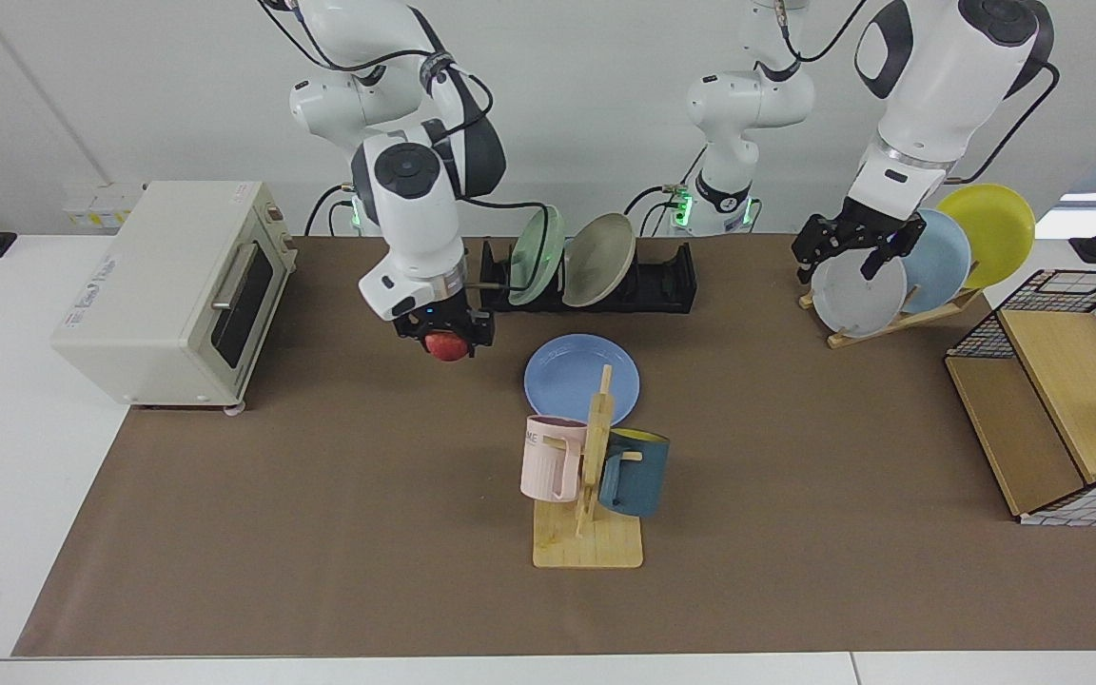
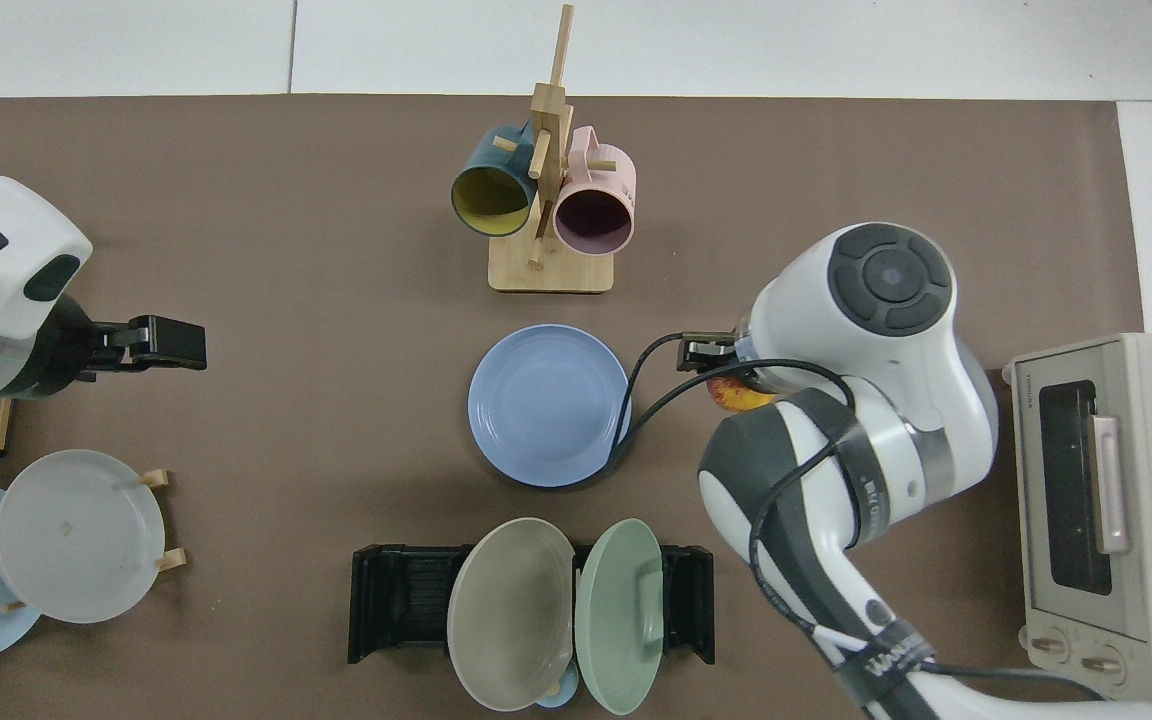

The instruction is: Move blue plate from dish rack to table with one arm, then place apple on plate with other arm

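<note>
The blue plate (image 1: 569, 373) (image 2: 548, 405) lies flat on the brown table (image 1: 320, 533) (image 2: 236, 200), in front of the black dish rack (image 1: 667, 282) (image 2: 398, 602). My right gripper (image 1: 446, 341) (image 2: 728, 378) is shut on the red apple (image 1: 450, 347) (image 2: 738, 398) and hangs above the table, just beside the plate's edge on the oven side. From above, the arm's wrist hides most of the apple. My left gripper (image 1: 848, 252) (image 2: 164, 343) hangs open and holds nothing, in front of the wooden plate rack.
A green plate (image 1: 537, 255) and a beige plate (image 1: 598, 259) stand in the dish rack. A mug tree (image 1: 591, 476) with two mugs stands close in front of the blue plate. A toaster oven (image 1: 167, 285), the wooden plate rack (image 1: 890, 319) and a wire-sided box (image 1: 1062, 400) flank the table.
</note>
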You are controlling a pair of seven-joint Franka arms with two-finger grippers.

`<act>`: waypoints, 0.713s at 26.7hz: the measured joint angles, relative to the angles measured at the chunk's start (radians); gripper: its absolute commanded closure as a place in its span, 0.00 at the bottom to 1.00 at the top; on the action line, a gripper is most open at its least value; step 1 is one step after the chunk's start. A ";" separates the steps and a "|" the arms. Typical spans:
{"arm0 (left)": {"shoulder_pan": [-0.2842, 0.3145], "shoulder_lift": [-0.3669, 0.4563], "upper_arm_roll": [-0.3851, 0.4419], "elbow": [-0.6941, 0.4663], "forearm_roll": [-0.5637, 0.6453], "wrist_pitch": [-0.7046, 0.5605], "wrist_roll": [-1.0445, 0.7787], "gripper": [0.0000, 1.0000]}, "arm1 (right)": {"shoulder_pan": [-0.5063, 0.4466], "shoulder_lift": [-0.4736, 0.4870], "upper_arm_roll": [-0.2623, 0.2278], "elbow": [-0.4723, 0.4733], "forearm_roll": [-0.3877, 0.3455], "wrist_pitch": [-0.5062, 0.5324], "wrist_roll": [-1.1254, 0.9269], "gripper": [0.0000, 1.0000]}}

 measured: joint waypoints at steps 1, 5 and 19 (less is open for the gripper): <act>0.000 0.000 0.000 0.000 0.000 0.000 0.000 0.00 | 0.018 0.004 0.000 0.005 0.000 -0.002 0.024 1.00; 0.000 0.001 -0.001 0.000 0.000 0.000 0.001 0.00 | 0.080 0.030 0.001 0.030 0.000 -0.003 0.106 1.00; -0.005 0.009 -0.003 0.000 -0.001 0.004 0.003 0.00 | 0.206 0.244 0.000 0.212 0.000 0.026 0.339 1.00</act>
